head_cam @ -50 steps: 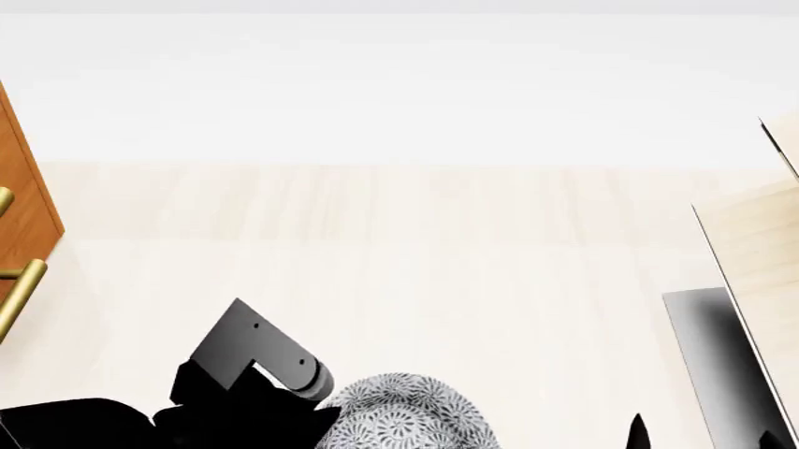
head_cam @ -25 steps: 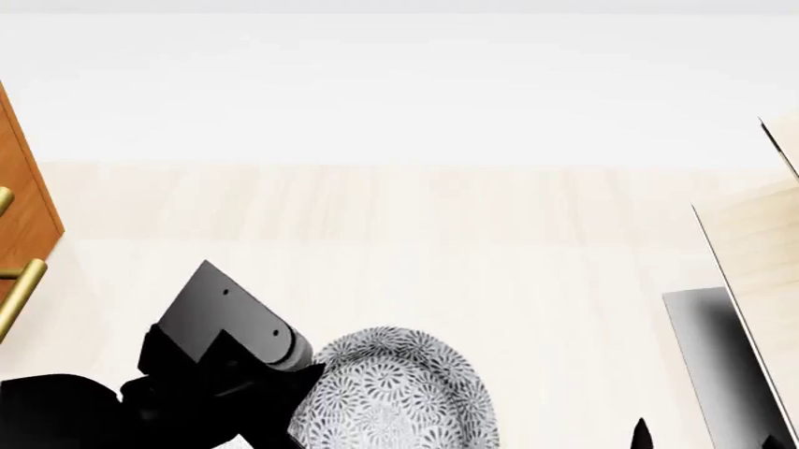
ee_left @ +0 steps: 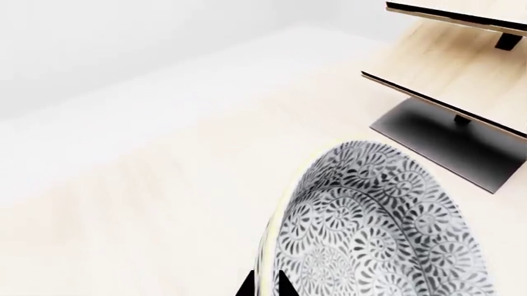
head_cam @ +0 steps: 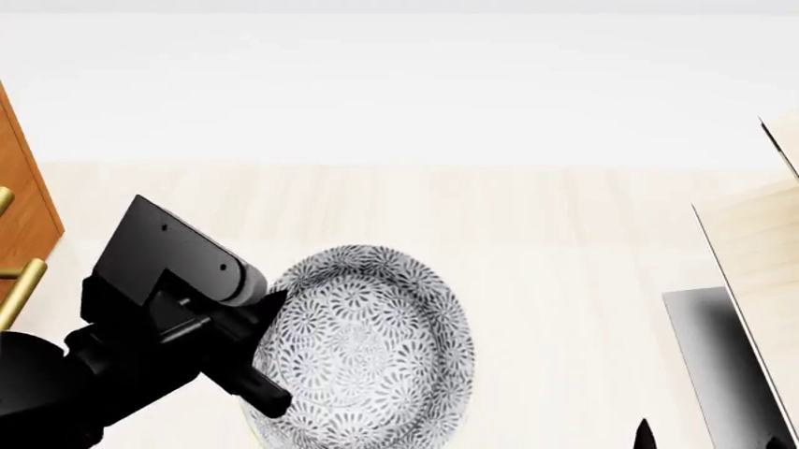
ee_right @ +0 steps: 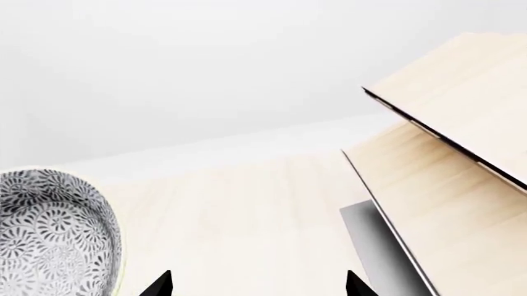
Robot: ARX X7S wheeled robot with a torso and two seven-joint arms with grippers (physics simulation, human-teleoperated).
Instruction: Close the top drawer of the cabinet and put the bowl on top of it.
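Toward seven o'clock in the head view, the left arm reaches in from the lower edge, and its left pincer (head_cam: 258,374) grips the bowl (head_cam: 362,351) by the rim at the bowl's nine o'clock side. In the left wrist view the two dark fingertips (ee_left: 284,285) sit on either side of the pale rim, one outside and one inside, so the pincer is clenched on the bowl's wall. The bowl is tipped, showing its grey flower-patterned inside to the head camera, and it is held above the pale wooden floor (head_cam: 525,243), which stretches away to a white wall at twelve o'clock.

At nine o'clock, cut by the frame edge, stands the cabinet (head_cam: 22,187), an orange-brown panel with two brass handles (head_cam: 19,290) showing beside it. Which drawer each handle belongs to, and whether the top drawer is shut, cannot be told from this sliver. The bowl is well apart from the cabinet.

At three to four o'clock stands a pale plywood shelf unit (head_cam: 755,243) on a black base (head_cam: 712,346).

The right pincer (ee_right: 257,285) shows only two dark tips set wide apart with nothing between them, released. The bowl appears off to one side in that view.
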